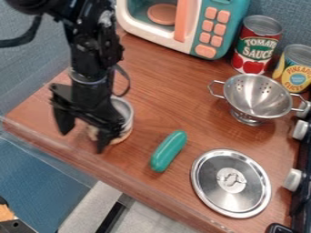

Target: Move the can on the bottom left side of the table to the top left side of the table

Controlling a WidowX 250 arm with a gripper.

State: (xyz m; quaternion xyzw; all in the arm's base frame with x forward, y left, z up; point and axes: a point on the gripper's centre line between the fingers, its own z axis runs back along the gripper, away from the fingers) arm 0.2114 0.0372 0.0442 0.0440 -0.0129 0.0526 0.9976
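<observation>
The black gripper [84, 132] hangs over the left part of the wooden table, its two fingers spread apart. Just behind and to the right of it stands an upright can [125, 119] with a metallic upper part and a pale lower side. The gripper's right finger overlaps the can's left side in the view, and part of the can is hidden behind it. Whether the two touch cannot be told.
A green oblong object [168, 151] and a metal lid [231, 183] lie to the right of the can. Farther back are a colander [258, 97], a tomato sauce can [257, 44], a pineapple can [295, 68] and a toy microwave [206, 27]. The table's front edge [121, 175] runs below.
</observation>
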